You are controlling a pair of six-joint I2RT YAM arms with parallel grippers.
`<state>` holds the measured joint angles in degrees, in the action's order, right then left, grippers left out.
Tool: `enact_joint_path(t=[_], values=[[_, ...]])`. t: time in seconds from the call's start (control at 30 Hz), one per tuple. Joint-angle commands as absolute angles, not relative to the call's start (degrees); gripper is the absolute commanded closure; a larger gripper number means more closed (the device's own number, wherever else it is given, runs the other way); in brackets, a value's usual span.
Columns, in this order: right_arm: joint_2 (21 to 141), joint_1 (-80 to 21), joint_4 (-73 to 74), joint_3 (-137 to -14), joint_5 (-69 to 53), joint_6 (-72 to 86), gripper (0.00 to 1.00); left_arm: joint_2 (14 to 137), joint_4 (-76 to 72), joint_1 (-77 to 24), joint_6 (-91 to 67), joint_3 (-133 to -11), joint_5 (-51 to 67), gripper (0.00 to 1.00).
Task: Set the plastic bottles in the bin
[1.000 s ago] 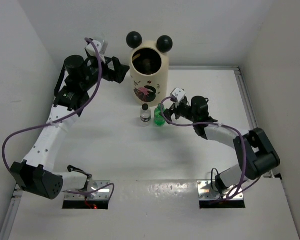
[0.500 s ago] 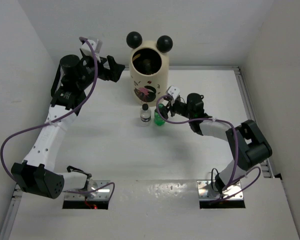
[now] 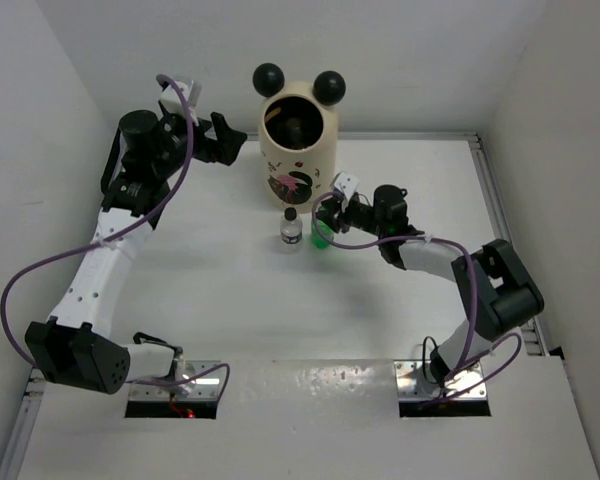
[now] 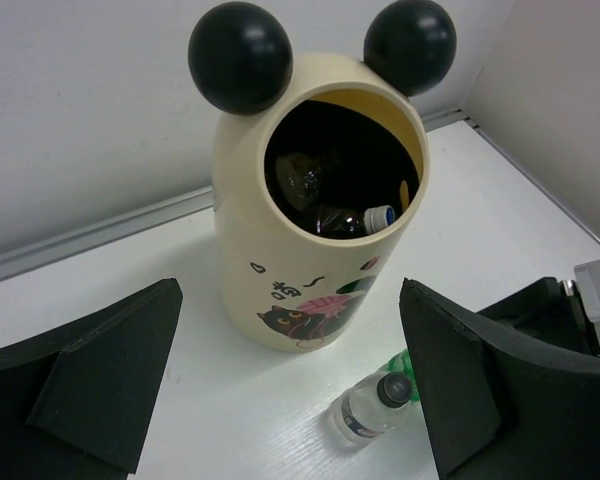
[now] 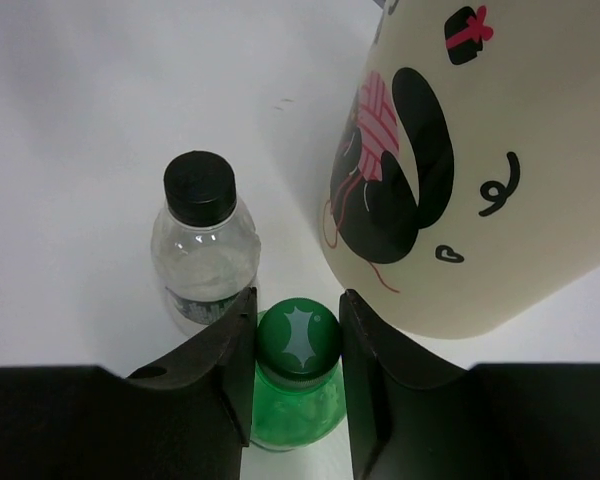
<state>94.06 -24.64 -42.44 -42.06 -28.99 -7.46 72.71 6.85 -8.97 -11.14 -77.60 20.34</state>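
1. Both bottles left on the table [image 3: 230, 300] stand upright near 6 o'clock of the bin [image 3: 295, 150]. They are the green bottle [image 5: 295, 410] and, just beside it at its 9 o'clock, the clear bottle [image 5: 202, 245] with a black top.
2. The right gripper [image 5: 296, 310] reaches in from 3 o'clock. Its fingers are clamped on the green bottle at the green cap [image 5: 298, 338], 1 finger on each side. The bottle's base appears to rest on the table.
3. The step in hand looks like lifting this bottle and carrying it to the bin's mouth. Lift straight up first: the clear bottle sits just beside 1 finger, and a sideways drag would likely tip it.
4. The hold is high on the bottle, so the body may swing below it. A slow, level lift should keep it from twisting out.
5. The bin is tall, so rise above the rim before moving toward 12 o'clock. Release over the middle of the opening, short of the 2 black ball ears [image 4: 240, 55] at the far rim.
6. Other bottles inside [image 4: 320, 200] already lie in the bin, 1 with a blue cap, so a low drop should settle without bouncing out.
7. The left gripper [image 4: 290, 300] hangs at 9 o'clock of the bin, fingers wide apart and holding nothing. An approach from 6 o'clock keeps well apart from it.
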Motion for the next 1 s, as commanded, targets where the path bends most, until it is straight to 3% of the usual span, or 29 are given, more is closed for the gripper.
enact_joint_path(t=[0.0,0.3,0.5,0.97], values=[[88.51,-24.96,-44.21,-42.54,-30.94,-10.02,0.98,72.42,4.75,-8.09,-12.22,-77.52,21.97,0.02],[77.18,-26.45,-39.02,-52.63,-36.73,-7.74,1.0,71.89,3.08,-8.09,-13.27,-76.46,22.5,0.02],[77.16,-28.21,-44.99,-59.49,-40.25,-10.97,1.0,71.89,1.85,-8.61,-13.79,-75.32,22.5,0.02],[104.38,-26.54,-70.74,-76.19,-43.94,-27.59,1.0,73.74,0.79,-8.61,-12.74,-75.32,21.97,0.02]])
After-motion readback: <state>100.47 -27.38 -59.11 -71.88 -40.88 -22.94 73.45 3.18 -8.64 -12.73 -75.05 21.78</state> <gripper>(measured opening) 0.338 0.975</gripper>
